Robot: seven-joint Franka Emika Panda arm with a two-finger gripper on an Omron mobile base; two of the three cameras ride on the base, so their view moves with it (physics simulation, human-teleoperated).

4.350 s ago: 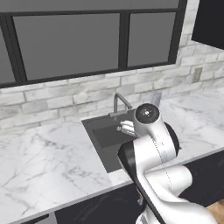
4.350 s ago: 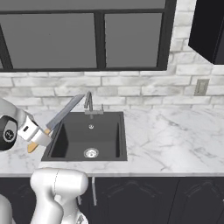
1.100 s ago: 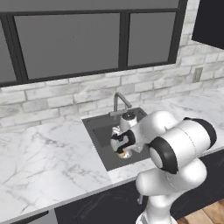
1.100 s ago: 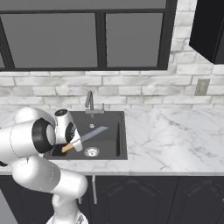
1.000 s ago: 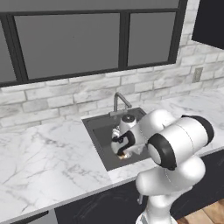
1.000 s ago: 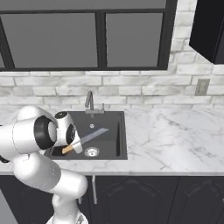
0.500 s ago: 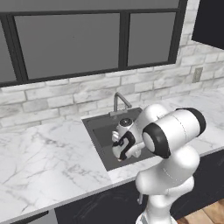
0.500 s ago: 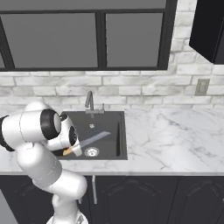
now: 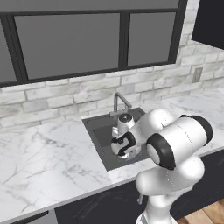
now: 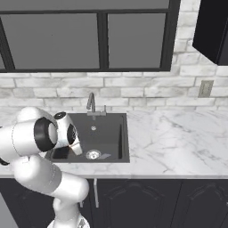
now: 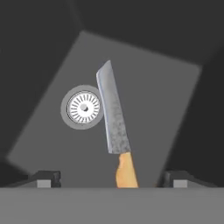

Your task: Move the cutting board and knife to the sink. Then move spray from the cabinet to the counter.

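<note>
1. Black sink basin point(image 10: 111, 133), set into the white marble surface point(image 10: 178, 142), takes the gripper point(image 11: 111, 179) as the arm reaches down inside it.

2. Hand view: the knife point(image 11: 114, 131) lies between the two finger tips, which stand wide apart with a clear gap on either side of the orange-yellow handle; the gripper is open and holds nothing. The blue-grey blade points away from the hand, its edge passing just beside the round steel drain point(image 11: 83, 107).

3. Whether the knife rests flat on the basin floor or is dropping onto it cannot be told.

4. Right base view: a pale sliver near the drain point(image 10: 93, 154) looks to be the blade.

5. Judged from this, the knife leg of the task is about complete; no cutting board can be made out in the basin.

6. Risks ahead: a finger tip could catch the handle as the hand lifts, dragging the knife, or the wrist could knock the faucet point(image 9: 120, 101) or the sink's front wall on a careless exit.
</note>
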